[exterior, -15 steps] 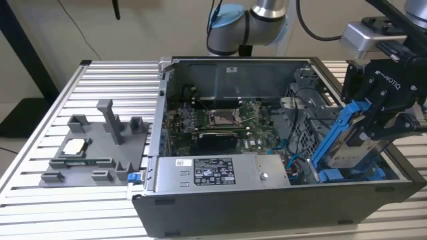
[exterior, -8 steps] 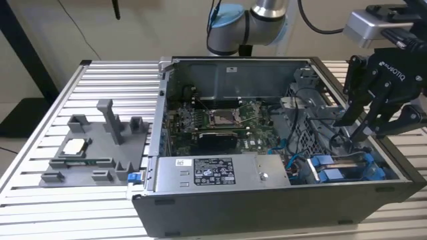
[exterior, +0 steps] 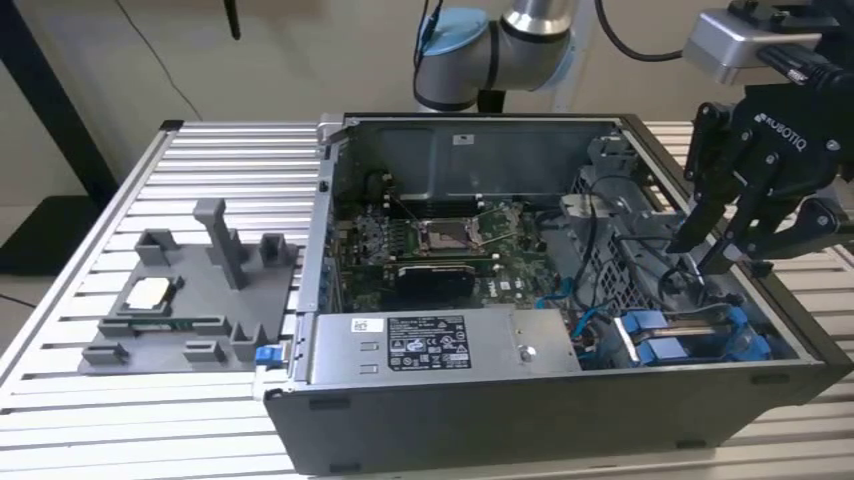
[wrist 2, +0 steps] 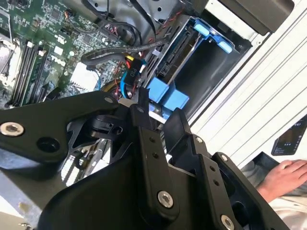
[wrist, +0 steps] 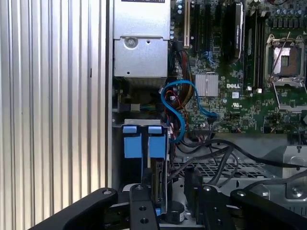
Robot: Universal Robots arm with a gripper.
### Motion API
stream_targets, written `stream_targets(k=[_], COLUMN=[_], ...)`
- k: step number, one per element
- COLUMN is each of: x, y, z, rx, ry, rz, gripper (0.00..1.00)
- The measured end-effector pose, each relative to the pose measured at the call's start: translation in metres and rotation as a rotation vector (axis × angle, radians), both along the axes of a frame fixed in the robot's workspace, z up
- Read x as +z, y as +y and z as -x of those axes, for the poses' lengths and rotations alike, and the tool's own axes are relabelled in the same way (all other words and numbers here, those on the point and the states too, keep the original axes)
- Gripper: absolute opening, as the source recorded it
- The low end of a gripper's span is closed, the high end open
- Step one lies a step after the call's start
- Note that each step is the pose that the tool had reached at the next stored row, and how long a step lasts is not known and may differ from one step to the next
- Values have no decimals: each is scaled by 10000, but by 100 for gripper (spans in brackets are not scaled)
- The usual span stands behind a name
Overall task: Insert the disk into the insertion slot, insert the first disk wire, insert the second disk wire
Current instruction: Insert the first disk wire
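Exterior view: the black two-finger gripper (exterior: 721, 255) hangs over the open grey computer case (exterior: 534, 420) at the exterior view's right, fingers spread and holding nothing. The silver-grey disk in its bright blue plastic carrier (exterior: 674, 335) sits in the drive bay below.

Second wrist view: the disk lies just beyond the fingertips (wrist 2: 142, 103).

First wrist view: the disk stands on edge in the bay.

Green motherboard (exterior: 507, 228), black pincer (exterior: 702, 257), silver ribbed table (exterior: 214, 150)

Even, bright room light. Ribbed surface (wrist: 53, 96) glares pale in the first wrist view; computer case (exterior: 534, 425) interior shaded. In the second wrist view the hand (wrist 2: 160, 108) is near-silhouette.
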State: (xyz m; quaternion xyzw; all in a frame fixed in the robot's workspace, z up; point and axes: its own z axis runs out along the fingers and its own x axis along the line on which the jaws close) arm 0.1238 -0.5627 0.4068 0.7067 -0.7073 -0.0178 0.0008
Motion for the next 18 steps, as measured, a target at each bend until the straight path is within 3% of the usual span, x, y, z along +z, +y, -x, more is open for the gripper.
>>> stream_targets(k=[6, 10, 14, 18], x=[-5, -22, -59, -85], y=[28, 39, 40, 46], z=[-15, -38, -71, -90], rx=[1, 0, -3, -15], ry=[0, 0, 0, 0], rz=[-9, -77, -317, -711], gripper=[40, 40, 40, 40])
